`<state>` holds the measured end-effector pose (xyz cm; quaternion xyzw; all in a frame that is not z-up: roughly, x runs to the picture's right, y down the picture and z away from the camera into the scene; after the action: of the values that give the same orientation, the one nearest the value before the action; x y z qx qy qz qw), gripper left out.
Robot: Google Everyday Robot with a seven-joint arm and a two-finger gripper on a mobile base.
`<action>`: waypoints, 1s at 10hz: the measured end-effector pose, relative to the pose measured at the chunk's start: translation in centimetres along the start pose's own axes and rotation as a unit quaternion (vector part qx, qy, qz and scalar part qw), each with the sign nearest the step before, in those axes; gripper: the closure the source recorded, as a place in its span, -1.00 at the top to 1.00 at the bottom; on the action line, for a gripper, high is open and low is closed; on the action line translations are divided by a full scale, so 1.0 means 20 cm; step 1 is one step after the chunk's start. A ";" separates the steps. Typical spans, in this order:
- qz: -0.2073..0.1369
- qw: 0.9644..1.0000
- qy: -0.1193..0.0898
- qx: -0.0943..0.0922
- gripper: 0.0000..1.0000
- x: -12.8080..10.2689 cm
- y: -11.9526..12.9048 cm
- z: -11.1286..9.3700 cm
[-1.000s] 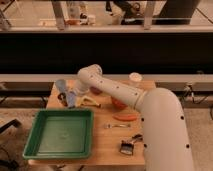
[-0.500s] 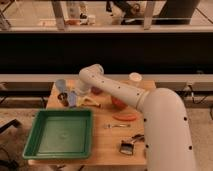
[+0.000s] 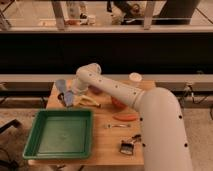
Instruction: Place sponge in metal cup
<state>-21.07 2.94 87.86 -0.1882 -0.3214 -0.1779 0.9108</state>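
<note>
The metal cup [image 3: 60, 84], pale grey-blue, stands near the table's far left corner. My gripper [image 3: 66, 98] is just in front of it and slightly right, low over the table. It is nearly shut with no sponge in it; the light-blue block at the gripper's tip is one of its fingers. The light-blue finger is beside the cup and lower than its rim, not in it. The white arm [image 3: 110, 91] reaches in from the lower right.
A banana [image 3: 89, 102] lies right of the gripper. A red fruit [image 3: 118, 104] and a red-brown thing [image 3: 95, 90] are partly hidden by the arm. There is also an orange item [image 3: 125, 116], a white cup [image 3: 135, 77], a green tray [image 3: 60, 132], a utensil [image 3: 117, 126] and a black clip [image 3: 127, 146].
The gripper has shifted slightly by the cup, and its light-blue finger has moved along with it. Nothing else has moved.
</note>
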 end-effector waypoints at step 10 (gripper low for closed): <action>-0.049 0.998 -0.025 0.012 -1.00 -0.12 -0.15 0.09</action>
<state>-25.03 1.71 88.31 -0.1652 -0.3551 -0.2139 0.8949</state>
